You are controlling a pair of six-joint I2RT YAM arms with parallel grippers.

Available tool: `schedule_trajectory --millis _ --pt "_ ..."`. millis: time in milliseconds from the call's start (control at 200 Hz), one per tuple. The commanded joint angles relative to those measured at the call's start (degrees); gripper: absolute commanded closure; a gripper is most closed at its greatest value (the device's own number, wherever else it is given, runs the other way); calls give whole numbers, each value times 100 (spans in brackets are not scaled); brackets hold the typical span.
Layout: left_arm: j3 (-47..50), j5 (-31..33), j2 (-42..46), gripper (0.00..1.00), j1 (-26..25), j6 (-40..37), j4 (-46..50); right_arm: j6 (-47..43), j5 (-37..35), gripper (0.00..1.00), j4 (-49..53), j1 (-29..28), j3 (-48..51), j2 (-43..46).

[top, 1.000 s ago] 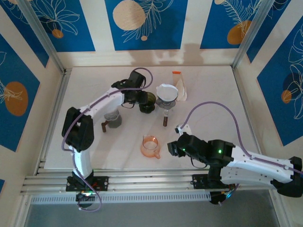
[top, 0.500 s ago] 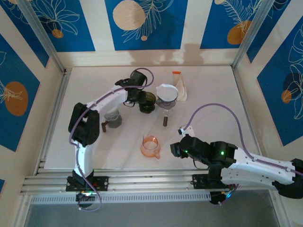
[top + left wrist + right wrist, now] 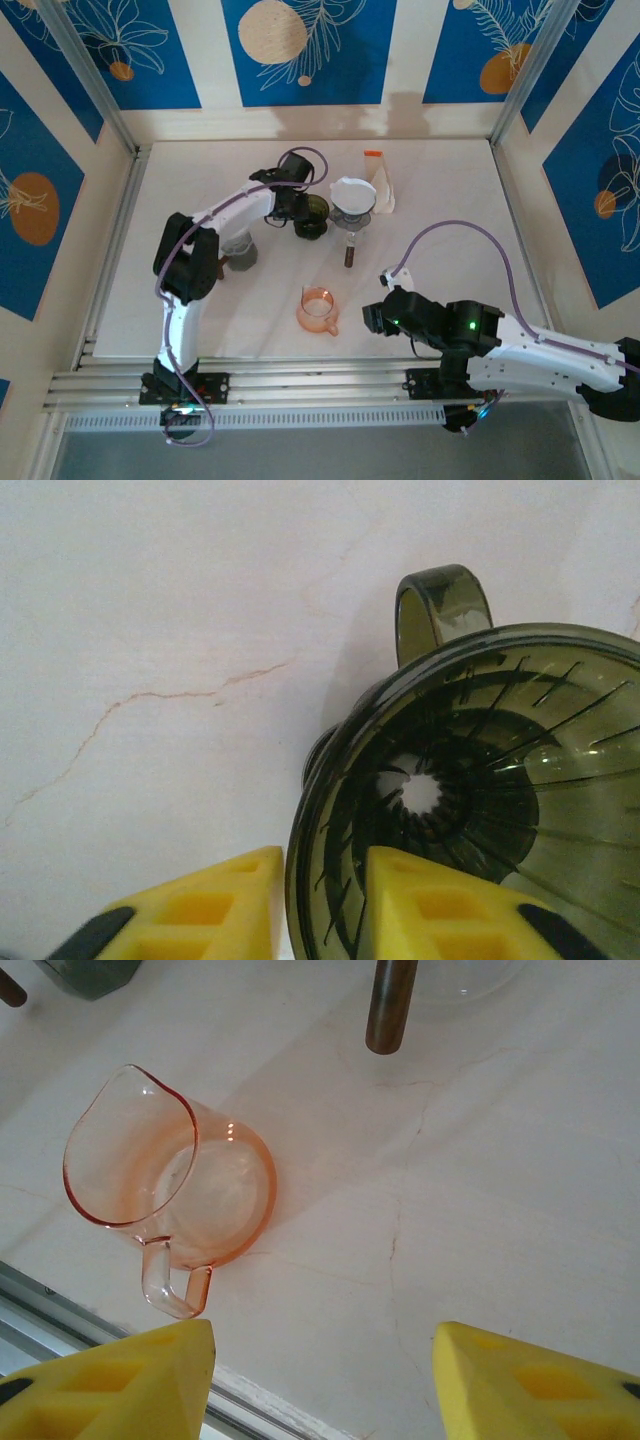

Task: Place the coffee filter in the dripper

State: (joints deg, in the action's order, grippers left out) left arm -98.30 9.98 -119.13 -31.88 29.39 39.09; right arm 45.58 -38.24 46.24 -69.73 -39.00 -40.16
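The left arm's elbow has swung in while the left claw (image 3: 325, 865) has come down astride the dripper (image 3: 470, 780) rim, still closing on it. The filter (image 3: 352, 193) waits just beside. The right claw (image 3: 325, 1360) gapes over the counter (image 3: 500, 1210).

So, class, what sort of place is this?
Likely a robot lab cell set up for coffee: blue printed panels wall the table, the left arm and right arm mount on an aluminium rail, plus a dripper and pink pitcher.
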Motion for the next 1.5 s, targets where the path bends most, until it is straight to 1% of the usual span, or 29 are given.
schedule_trajectory --millis 0,60,130,415,620,825,1075,1351,1496 --pt "-190 180 -131 80 73 -84 152 153 -175 40 127 -2 61 126" --pt "-172 188 -128 85 75 -95 141 185 -199 40 161 2 60 153" --pt "-172 170 -128 88 79 -103 135 205 -225 40 181 2 73 192" --pt "-172 241 -97 92 104 -75 133 237 -263 40 220 11 88 238" --pt "-154 232 58 100 120 -17 33 249 -267 40 221 17 98 246" --pt "-145 146 284 100 147 116 -179 248 -281 39 247 28 80 261" --pt "-172 -133 516 100 334 327 -286 263 -306 40 303 24 55 298" --pt "-411 -371 844 100 488 401 -253 187 -329 39 245 77 24 298" --pt "-530 -603 1109 100 593 504 -205 183 -325 39 251 97 24 298"
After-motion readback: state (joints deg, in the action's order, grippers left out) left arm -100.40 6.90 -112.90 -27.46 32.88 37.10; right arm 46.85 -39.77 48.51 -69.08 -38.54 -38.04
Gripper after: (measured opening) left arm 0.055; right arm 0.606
